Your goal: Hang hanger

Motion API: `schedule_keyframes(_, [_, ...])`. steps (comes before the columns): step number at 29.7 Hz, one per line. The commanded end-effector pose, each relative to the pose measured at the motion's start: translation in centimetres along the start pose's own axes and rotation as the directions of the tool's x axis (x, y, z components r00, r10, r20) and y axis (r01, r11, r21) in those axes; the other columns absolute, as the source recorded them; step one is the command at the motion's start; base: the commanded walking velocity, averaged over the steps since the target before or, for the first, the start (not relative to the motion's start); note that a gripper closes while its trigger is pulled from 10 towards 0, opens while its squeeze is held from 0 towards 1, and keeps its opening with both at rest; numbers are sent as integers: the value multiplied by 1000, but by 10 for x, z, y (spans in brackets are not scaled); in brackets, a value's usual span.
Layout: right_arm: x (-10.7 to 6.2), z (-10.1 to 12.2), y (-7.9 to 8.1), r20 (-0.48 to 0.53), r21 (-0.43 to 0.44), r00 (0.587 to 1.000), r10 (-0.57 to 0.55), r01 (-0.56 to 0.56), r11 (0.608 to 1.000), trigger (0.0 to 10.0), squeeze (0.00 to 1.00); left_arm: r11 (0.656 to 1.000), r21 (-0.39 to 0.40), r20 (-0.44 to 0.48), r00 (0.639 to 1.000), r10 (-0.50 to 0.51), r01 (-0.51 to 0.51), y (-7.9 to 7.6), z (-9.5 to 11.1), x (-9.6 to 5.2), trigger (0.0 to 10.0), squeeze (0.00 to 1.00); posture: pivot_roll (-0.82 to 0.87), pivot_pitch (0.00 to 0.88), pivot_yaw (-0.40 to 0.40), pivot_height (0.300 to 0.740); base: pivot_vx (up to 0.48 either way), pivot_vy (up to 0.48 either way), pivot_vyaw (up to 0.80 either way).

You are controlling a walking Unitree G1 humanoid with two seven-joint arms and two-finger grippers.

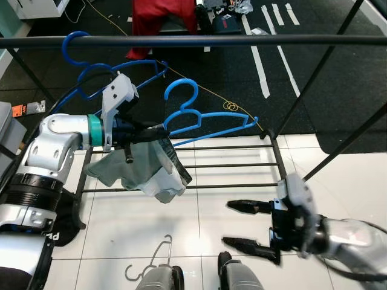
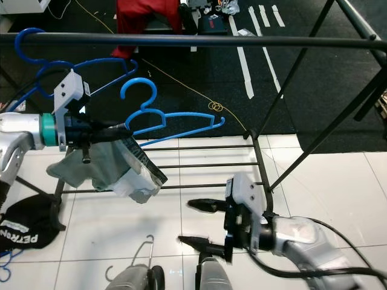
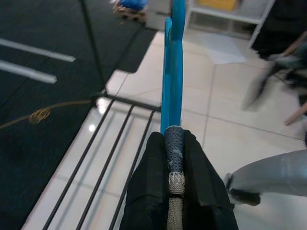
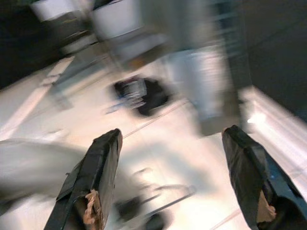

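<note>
white tiled floor (image 1: 338,163) adjoining a dark carpet (image 1: 302,72) with white stripes. on the tiles: a grey wire hanger (image 1: 148,260), a black garment (image 2: 27,226), and what appears to be the rack's low shelf (image 1: 230,166).

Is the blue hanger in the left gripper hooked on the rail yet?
Not yet. The blue hanger is held below the rail, its hook clear of it, gripped by the left gripper.

Glossy blue plastic hanger (image 1: 199,118), matt black metal rail (image 1: 242,40), soft grey cloth (image 1: 142,172), shiny white floor tiles (image 1: 230,181).
</note>
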State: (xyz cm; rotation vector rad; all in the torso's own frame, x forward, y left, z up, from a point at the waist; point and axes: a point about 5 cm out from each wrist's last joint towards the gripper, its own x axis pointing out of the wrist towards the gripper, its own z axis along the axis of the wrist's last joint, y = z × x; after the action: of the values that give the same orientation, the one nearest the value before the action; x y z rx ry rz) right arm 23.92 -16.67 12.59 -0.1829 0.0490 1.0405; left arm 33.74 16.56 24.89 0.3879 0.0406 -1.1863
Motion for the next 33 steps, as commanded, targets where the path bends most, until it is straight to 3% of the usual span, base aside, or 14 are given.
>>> schedule_keyframes(1, [5,-4,-3,26,-70,999,-38,40,997,10000,0,999,-11,2,999,-39,39,-8,-1,3,0,0,-57,176,99,740,0,0,0])
schedule_keyframes(5, [18,-12,-10,77,-103,993,-84,92,990,10000,0,997,-11,12,997,-70,71,-15,2,6,0,0,-51,174,95,740,0,0,0])
schedule_keyframes(9, [27,-19,-13,123,-72,988,-95,104,992,10000,0,996,-15,21,995,-93,93,-20,6,8,0,0,-51,174,95,740,0,0,0])
schedule_keyframes(14, [37,-33,-11,94,-47,995,-23,28,999,10000,0,993,-10,25,993,-114,115,-25,10,10,0,0,-36,176,88,740,0,0,0])
schedule_keyframes(15, [38,-38,-11,89,-52,996,-14,19,998,10000,1000,993,-8,24,993,-116,116,-25,12,9,0,0,-28,176,86,740,0,0,0])
schedule_keyframes(17, [37,-43,-12,72,-72,997,-1,6,997,10000,1000,993,-5,22,992,-120,121,-26,14,8,0,0,-25,175,84,740,0,0,0])
schedule_keyframes(18, [34,-51,-12,41,-133,999,4,1,991,10000,1000,992,-2,20,992,-126,126,-28,19,6,0,0,-23,174,82,740,0,0,0])
schedule_keyframes(25, [28,-60,-11,1,-236,1000,17,-16,972,10000,1000,990,1,27,990,-140,140,-31,26,5,0,0,-21,172,83,740,0,0,0])
schedule_keyframes(29, [20,-65,-12,-32,-361,999,18,-28,932,10000,1000,985,4,35,985,-171,170,-35,33,4,0,0,-16,165,85,740,0,0,0])
schedule_keyframes(33, [19,-63,-17,-11,-407,1000,-8,3,913,10000,1000,979,-6,58,977,-204,205,-39,40,3,0,0,-16,164,85,740,0,0,0])
